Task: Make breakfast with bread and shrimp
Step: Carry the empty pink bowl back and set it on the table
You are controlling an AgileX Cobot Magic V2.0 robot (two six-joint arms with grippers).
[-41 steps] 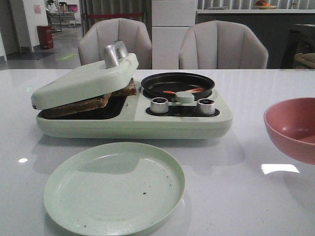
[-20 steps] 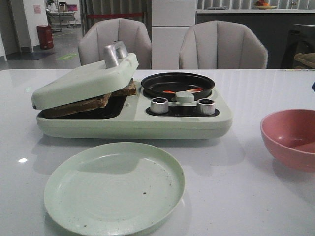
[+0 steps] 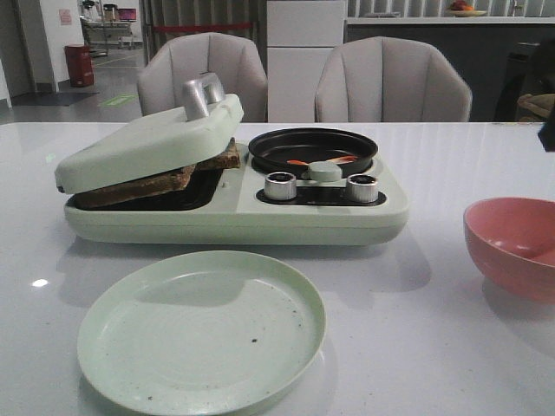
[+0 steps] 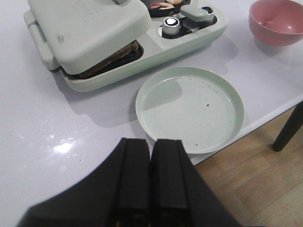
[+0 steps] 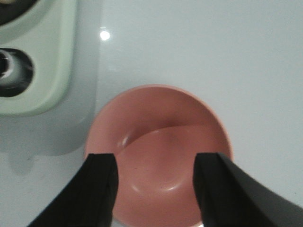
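Two slices of bread (image 3: 156, 180) with dark crusts lie stacked in the left bay of the pale green breakfast maker (image 3: 234, 221). Its lid (image 3: 147, 143) rests tilted on them. The bread also shows in the left wrist view (image 4: 113, 56). A few orange-red shrimp (image 3: 299, 162) lie in the black round pan (image 3: 312, 147) on the maker's right side. My left gripper (image 4: 151, 144) is shut and empty, above the table's front edge near the plate. My right gripper (image 5: 155, 161) is open and empty, directly above the pink bowl (image 5: 161, 142).
An empty pale green plate (image 3: 201, 329) lies in front of the maker. The pink bowl (image 3: 516, 247) stands on the table at the right. Two silver knobs (image 3: 280, 185) sit on the maker's front. Two chairs stand behind the table. The table edge (image 4: 265, 120) is close to the plate.
The pink bowl has gone from higher and nearer the camera at the right edge down onto the table. A dark part of the right arm now shows at the right edge.
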